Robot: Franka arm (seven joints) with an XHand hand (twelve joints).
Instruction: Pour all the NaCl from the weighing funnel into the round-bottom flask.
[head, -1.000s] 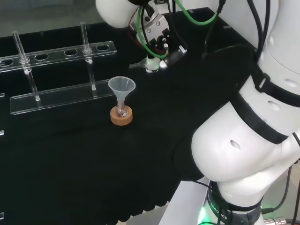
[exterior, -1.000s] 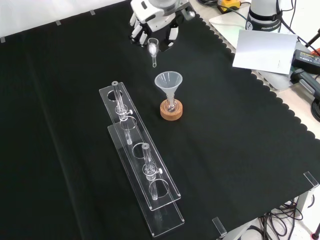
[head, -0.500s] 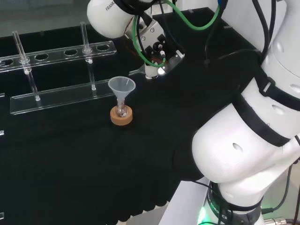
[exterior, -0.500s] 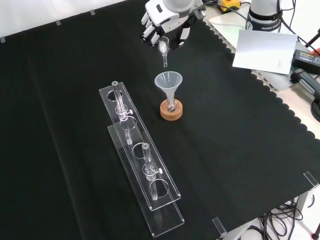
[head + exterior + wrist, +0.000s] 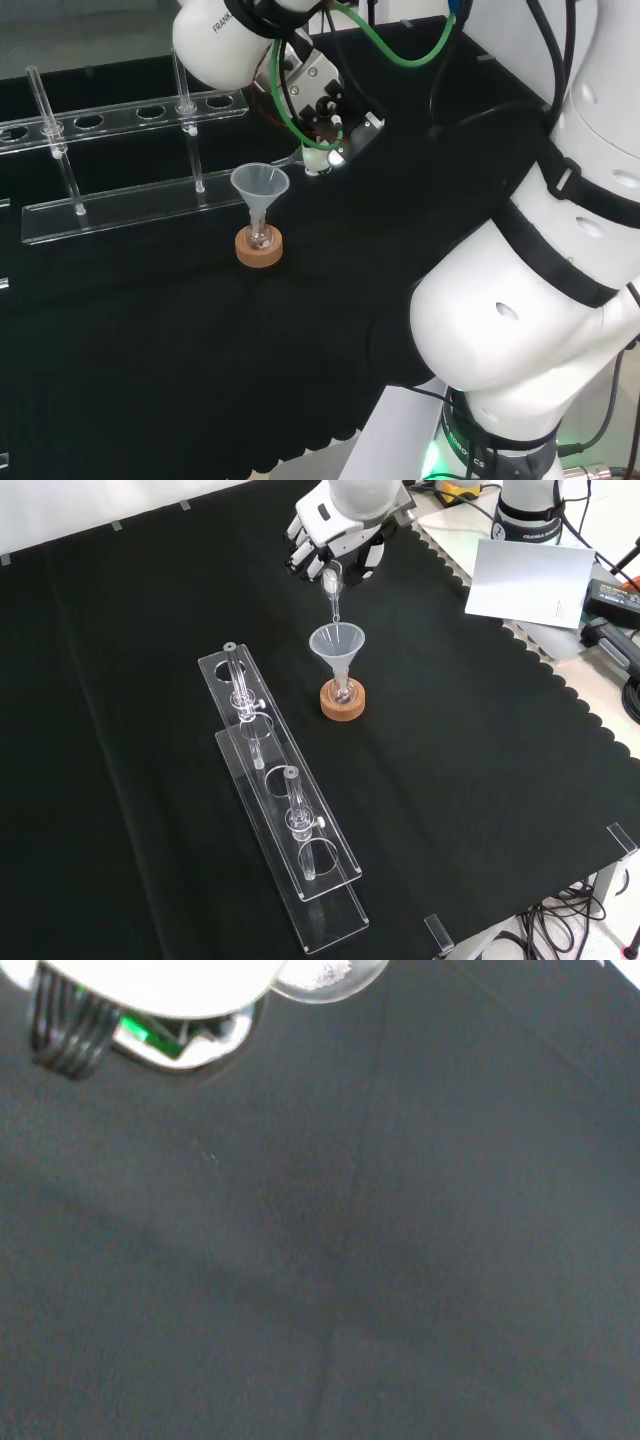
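Note:
A small round-bottom flask (image 5: 342, 691) sits on a cork ring (image 5: 343, 702) in the middle of the cloth, with a clear plastic funnel (image 5: 337, 643) in its neck. In the head view the same funnel (image 5: 260, 183) stands over the cork ring (image 5: 260, 248). My hand (image 5: 338, 542) is shut on a glass weighing funnel (image 5: 332, 585), held above the cloth with its narrow spout pointing down just over the plastic funnel's far rim. In the head view the hand (image 5: 325, 105) hangs right of the funnel, and the weighing funnel's spout (image 5: 291, 157) reaches toward its rim. White grains show in the weighing funnel's bowl (image 5: 325, 974) in the wrist view.
A clear acrylic rack lies left of the flask in the front view, with two glass tubes (image 5: 238, 680) standing in it. In the head view the rack lies behind the flask. A white sheet (image 5: 525, 582) lies beyond the cloth's scalloped right edge.
The hand has carried the weighing funnel toward the flask. Its spout has gone from well clear of the plastic funnel to just over the rim.

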